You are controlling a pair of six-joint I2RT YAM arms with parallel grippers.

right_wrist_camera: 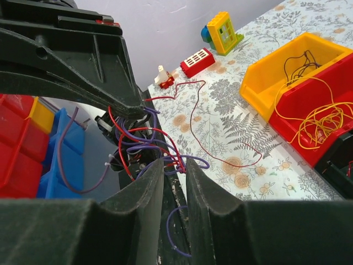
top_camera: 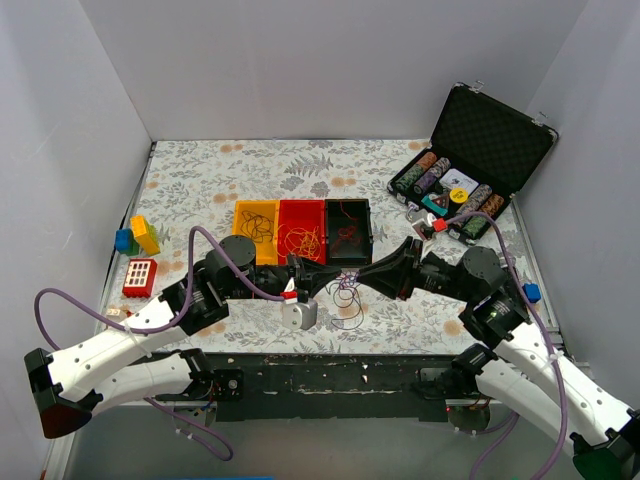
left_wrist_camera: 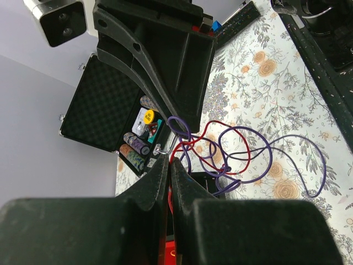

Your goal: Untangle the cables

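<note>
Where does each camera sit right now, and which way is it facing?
Top external: above and behind the bases, looking down on the floral table; both arms show, meeting at the cable tangle.
Left wrist: on the left arm, facing right past its own fingers toward the right gripper and poker chip case.
Right wrist: on the right arm, facing left past its own fingers toward the left gripper, red bin and toy blocks.
Shared: both wrist views see the same tangle from opposite sides.

Poker case (lid open), toy blocks.
</note>
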